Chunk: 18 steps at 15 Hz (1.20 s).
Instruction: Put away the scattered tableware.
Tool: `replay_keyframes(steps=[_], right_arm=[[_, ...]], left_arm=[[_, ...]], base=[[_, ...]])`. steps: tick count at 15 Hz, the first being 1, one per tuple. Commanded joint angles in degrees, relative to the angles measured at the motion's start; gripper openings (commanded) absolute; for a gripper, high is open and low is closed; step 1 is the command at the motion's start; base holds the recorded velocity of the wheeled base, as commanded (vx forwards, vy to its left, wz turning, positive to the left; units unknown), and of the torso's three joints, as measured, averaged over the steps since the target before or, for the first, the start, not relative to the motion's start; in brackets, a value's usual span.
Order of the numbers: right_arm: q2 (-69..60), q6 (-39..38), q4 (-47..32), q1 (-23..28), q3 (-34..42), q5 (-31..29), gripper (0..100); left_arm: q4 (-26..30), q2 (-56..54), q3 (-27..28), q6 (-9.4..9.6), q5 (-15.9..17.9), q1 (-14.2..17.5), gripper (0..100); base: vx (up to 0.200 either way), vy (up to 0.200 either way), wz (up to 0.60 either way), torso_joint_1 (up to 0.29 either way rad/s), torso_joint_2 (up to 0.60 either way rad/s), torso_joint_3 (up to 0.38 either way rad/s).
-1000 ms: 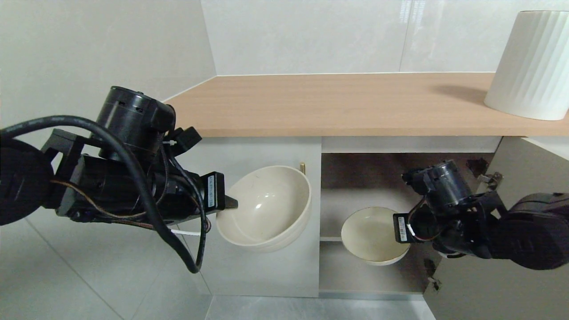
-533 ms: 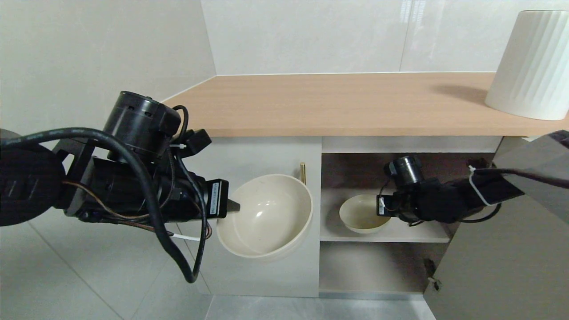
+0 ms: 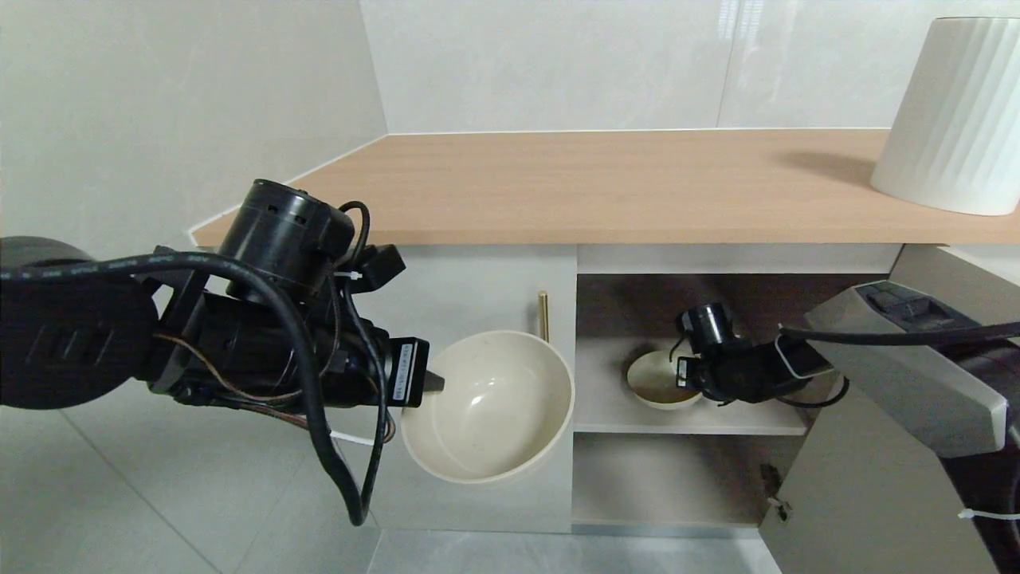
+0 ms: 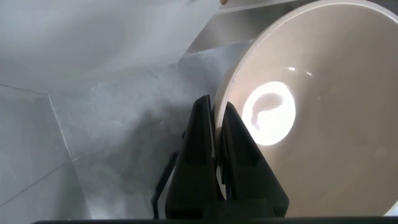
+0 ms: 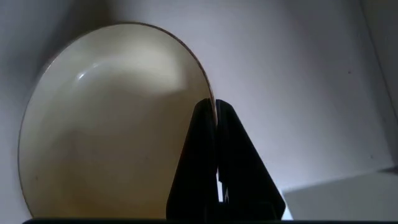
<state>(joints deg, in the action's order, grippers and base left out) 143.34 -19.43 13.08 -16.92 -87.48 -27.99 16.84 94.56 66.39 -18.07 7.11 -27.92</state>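
Clamping big bowl [image 3: 494,406]; small bowl [image 3: 655,381] shelved.

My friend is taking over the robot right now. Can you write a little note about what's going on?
Left tool: shut on the rim of the large cream bowl, held in the air in front of the closed cabinet door.
Right tool: shut on the rim of the small cream bowl, inside the open cabinet at the upper shelf. I cannot tell whether the bowl rests on it.
Done: the small bowl is in the cabinet, but not yet let go.
Left: release it, pull the arm out, then shelve the large bowl.
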Motion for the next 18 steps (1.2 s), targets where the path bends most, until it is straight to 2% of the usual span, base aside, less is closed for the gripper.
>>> replay_keyframes(steps=[1,8,9,16,17,18], right_arm=[[2.3,0.1,0.1,0.1,-0.6,-0.1,0],[2.0,0.0,0.1,0.9,-0.2,-0.2,0],[1.9,-0.2,0.1,0.9,-0.2,-0.2,100],[-3.0,-1.8,0.1,0.9,4.6,0.2,100],[-6.1,-2.3,0.1,0.7,6.9,1.6,100],[-11.0,-2.5,0.1,-0.4,10.8,5.7,100]], left_arm=[[0.0,0.1,0.0,-0.04,0.0,0.0,0],[0.0,0.4,0.0,-0.13,-0.1,0.0,0],[0.0,0.6,0.0,-0.13,-0.1,0.0,0],[0.0,0.8,0.0,-0.13,-0.7,0.0,0],[0.0,1.2,0.0,-0.04,-0.7,0.0,0],[0.0,1.9,-0.2,0.05,-0.8,-0.6,0]], base=[[0.0,0.0,0.0,0.0,0.0,0.0],[0.0,0.0,0.0,0.0,0.0,0.0],[0.0,0.0,0.0,0.0,0.0,0.0],[0.0,0.0,0.0,0.0,0.0,0.0],[0.0,0.0,0.0,0.0,0.0,0.0],[0.0,0.0,0.0,0.0,0.0,0.0]])
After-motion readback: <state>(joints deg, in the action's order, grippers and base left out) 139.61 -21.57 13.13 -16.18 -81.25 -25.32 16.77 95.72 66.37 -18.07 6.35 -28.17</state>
